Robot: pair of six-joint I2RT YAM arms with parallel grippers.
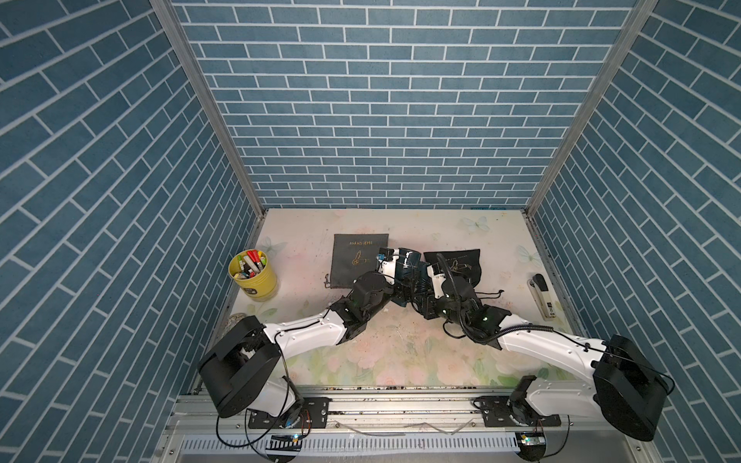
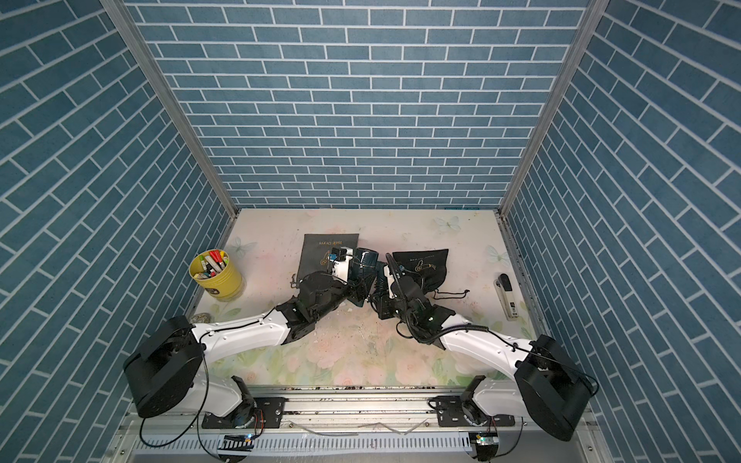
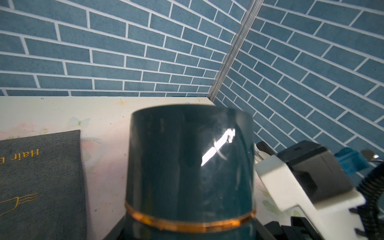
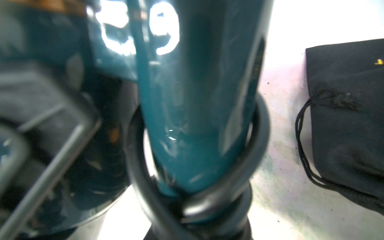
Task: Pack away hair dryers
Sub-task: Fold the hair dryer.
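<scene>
At the table (image 1: 401, 352) centre, between the grey pouch (image 1: 359, 256) and the black pouch (image 1: 461, 260), the teal hair dryer (image 1: 409, 260) is showing a glossy barrel with a copper ring (image 3: 187, 223); its black cord (image 4: 257, 128) is looping around the handle. The barrel is pointing lengthwise toward the back wall (image 1: 381, 120). The left gripper (image 1: 401, 276) is clamping it; the right gripper's (image 1: 425, 280) grip I cannot tell.
</scene>
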